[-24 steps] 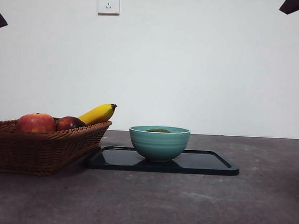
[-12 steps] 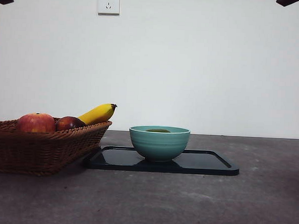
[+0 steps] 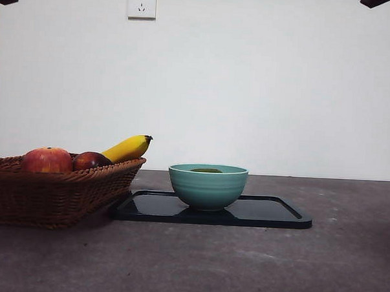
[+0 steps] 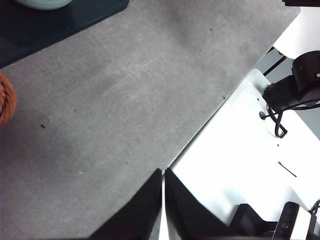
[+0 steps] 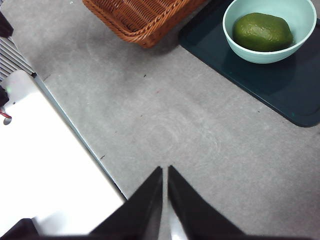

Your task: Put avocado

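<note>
The dark green avocado (image 5: 262,31) lies inside the teal bowl (image 5: 300,15). In the front view only its top (image 3: 207,170) shows above the rim of the bowl (image 3: 207,188). The bowl stands on a dark tray (image 3: 270,214), which also shows in the right wrist view (image 5: 280,90). My left gripper (image 4: 163,172) is shut and empty, high over the table's near edge. My right gripper (image 5: 165,170) is shut and empty, high above the bare table, away from the bowl. Both arms show only as black tips at the front view's top corners.
A wicker basket (image 3: 50,191) stands left of the tray, holding two red apples (image 3: 47,160) and a yellow banana (image 3: 127,147). It also shows in the right wrist view (image 5: 140,15). A white platform (image 4: 250,150) borders the table's near edge.
The black arm tips at the top corners closed about a second ago. The avocado, bowl, tray and basket have not moved.
</note>
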